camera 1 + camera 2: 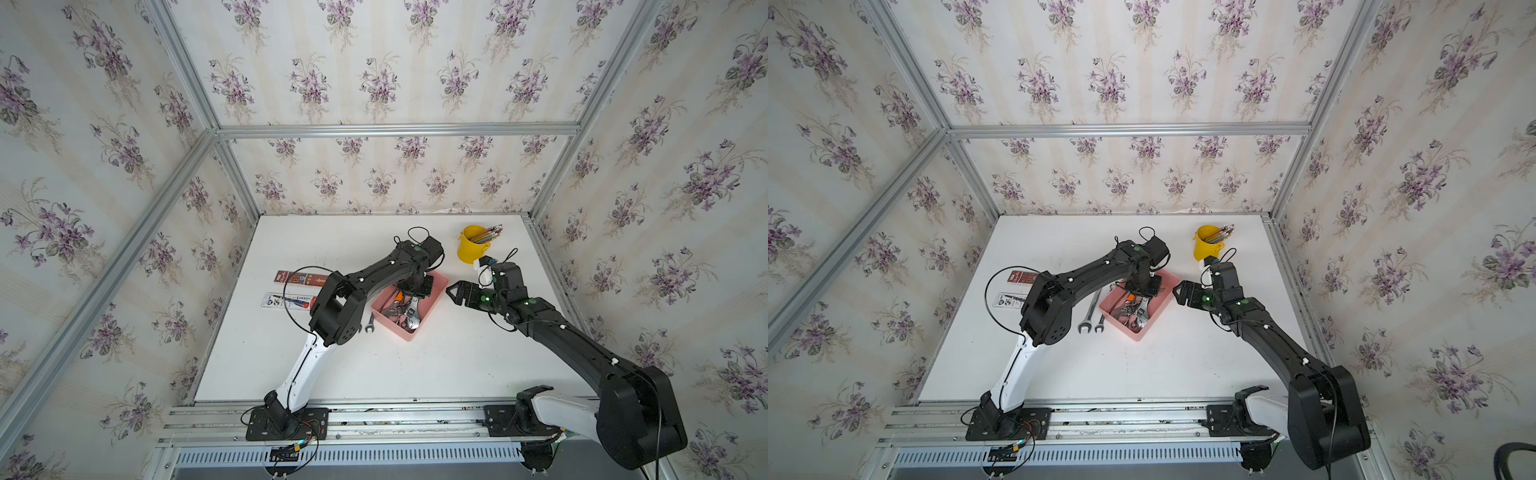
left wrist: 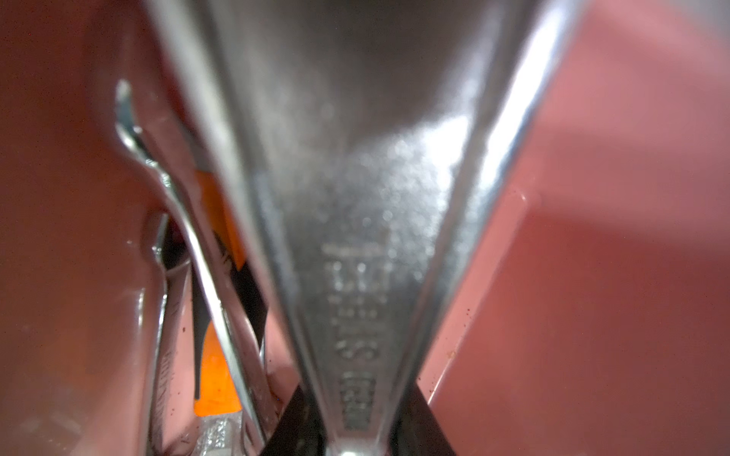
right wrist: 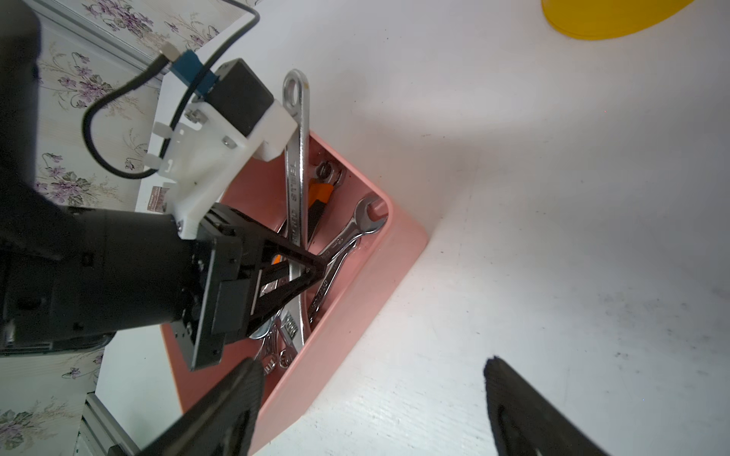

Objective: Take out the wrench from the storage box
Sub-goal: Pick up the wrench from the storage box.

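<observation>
Just beside the pink box (image 3: pixel 355 316), the right gripper (image 3: pixel 373 365) hangs over the table (image 3: pixel 513 237) with its jaws spread wide and empty. Farther in, the left gripper (image 3: pixel 316 265) pinches the flat shank of the long wrench (image 3: pixel 297 166), which lies slanted across the smaller tools (image 3: pixel 347 241) inside the box, ring end poking past the rim. Chromed steel looks heavy, stiff and slick, so a firm squeeze near mid-shank seems wise, lest it pivot or slip.
</observation>
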